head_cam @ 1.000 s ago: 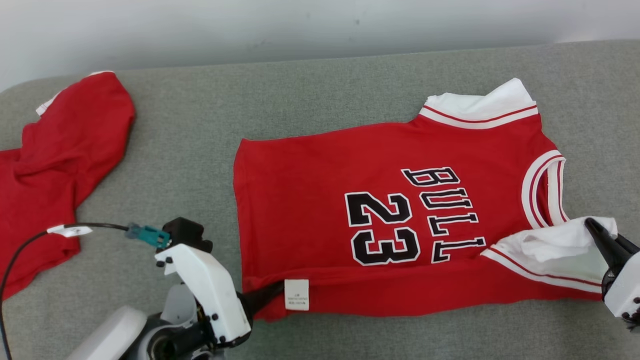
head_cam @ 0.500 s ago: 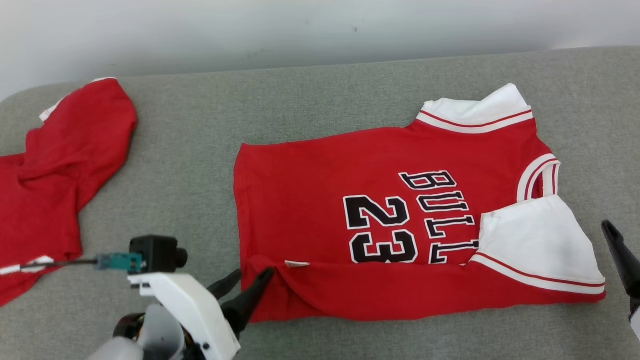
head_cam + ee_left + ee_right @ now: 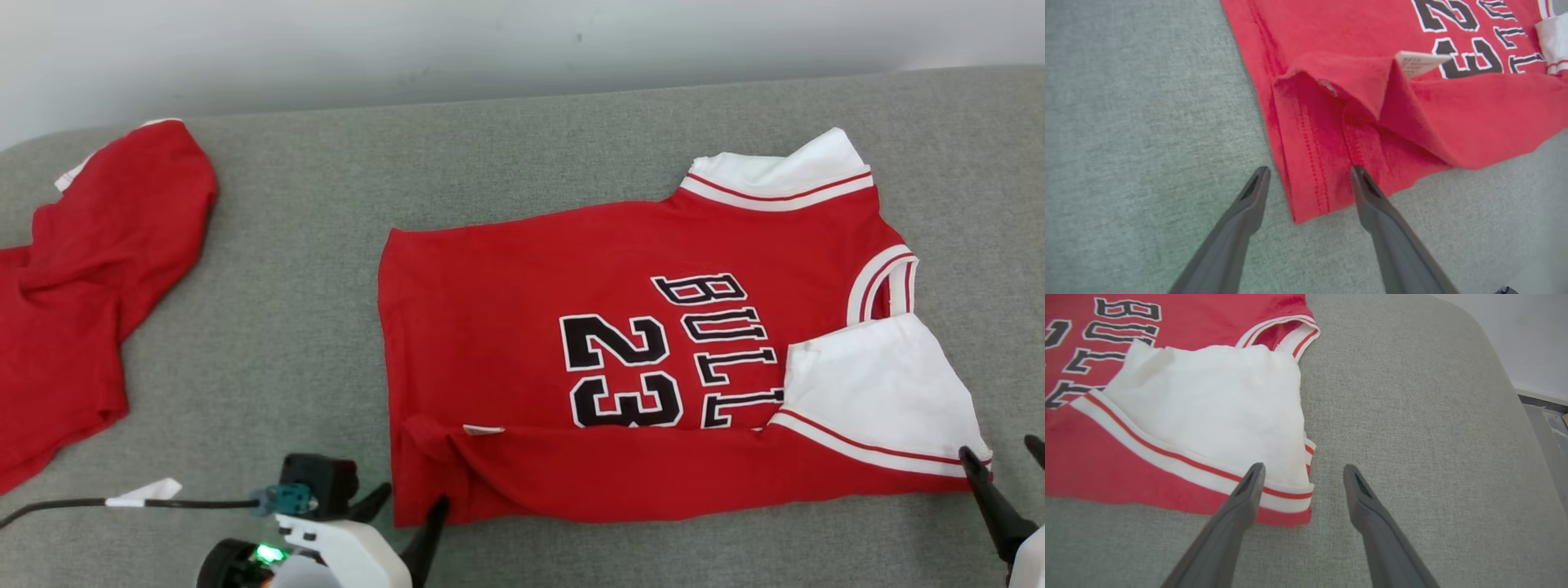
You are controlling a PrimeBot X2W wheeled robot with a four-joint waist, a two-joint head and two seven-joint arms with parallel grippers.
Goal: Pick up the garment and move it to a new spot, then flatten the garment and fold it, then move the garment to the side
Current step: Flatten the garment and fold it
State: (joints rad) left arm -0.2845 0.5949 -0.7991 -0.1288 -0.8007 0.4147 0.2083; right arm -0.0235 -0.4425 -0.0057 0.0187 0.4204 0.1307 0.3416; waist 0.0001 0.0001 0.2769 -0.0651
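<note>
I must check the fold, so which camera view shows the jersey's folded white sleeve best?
The right wrist view: the white sleeve lies close and almost whole, its striped hem clear. The head view shows it whole but smaller; the left wrist view catches just a corner.

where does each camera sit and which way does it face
Head view: on the head, looking forward and down at the red jersey printed 23 on the grey fabric surface; left gripper lower left, right gripper lower right.
Left wrist view: on the left wrist, facing the jersey's hem corner between its open fingers.
Right wrist view: on the right wrist, facing the white red-striped sleeve beyond its open fingers.
Shared: head and right wrist both show that sleeve.
</note>
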